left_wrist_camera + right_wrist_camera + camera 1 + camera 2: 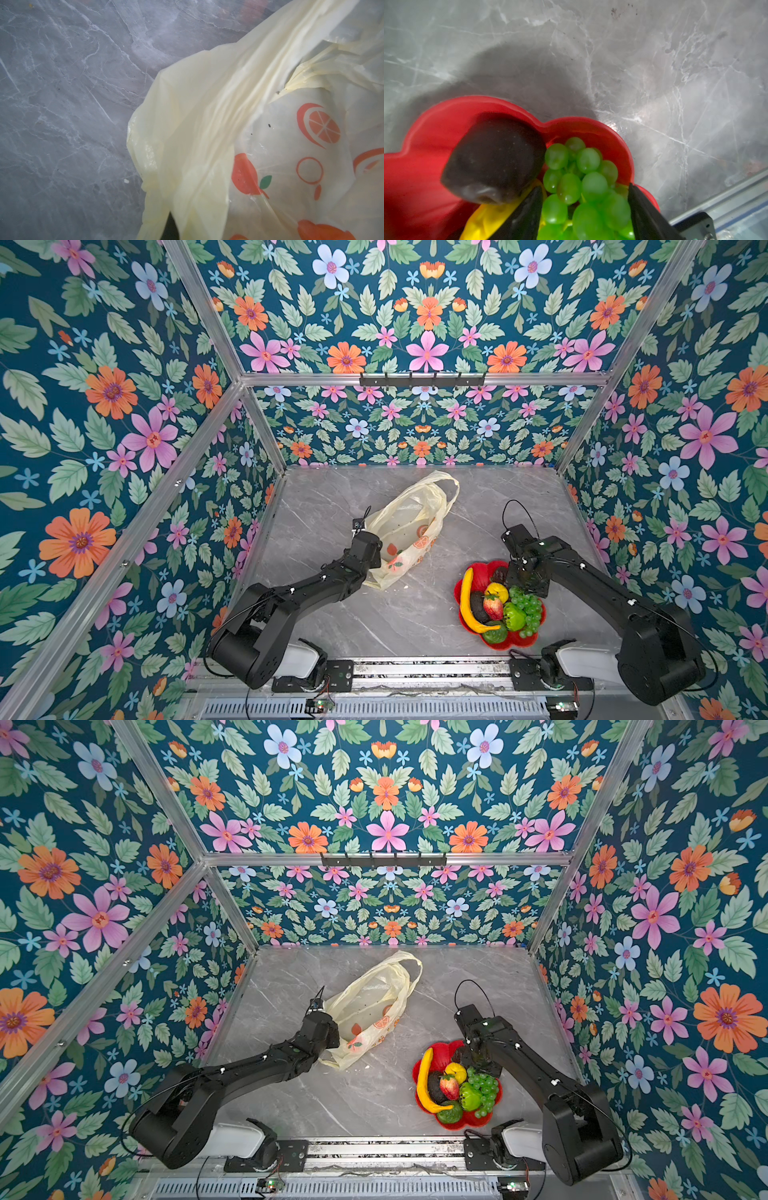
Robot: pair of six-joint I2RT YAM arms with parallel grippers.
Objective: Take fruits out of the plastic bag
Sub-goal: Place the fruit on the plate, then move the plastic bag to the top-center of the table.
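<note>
Left first. The left gripper [170,227] is clenched on the plastic bag [409,522] at the edge nearest the robot. In the left wrist view the film bunches over the one dark fingertip we can see.

The bag lies slack on the grey marble table [316,506], with its loop handles [434,479] pointing away from the robot, well apart from the plate. We see no bulge in it, so we judge it empty or nearly so. The film looks thin, limp and slick, so we'd pinch a gathered fold or a handle, never one flat layer.

Further right, the red plate [515,642] carries the fruits. The banana [467,605] lies along its left rim, then the lemon [497,591] and the strawberry [493,608]. The grape bunch [530,610] sits on the right, with a dark avocado [494,160] just beside it.

The right gripper [583,207] hangs over the plate with its jaws spread on either side of the grape bunch. We can't tell whether they press on it or stand clear.

The toys look light and hard. The grapes are lumpy, so we'd grab across the fat middle.
</note>
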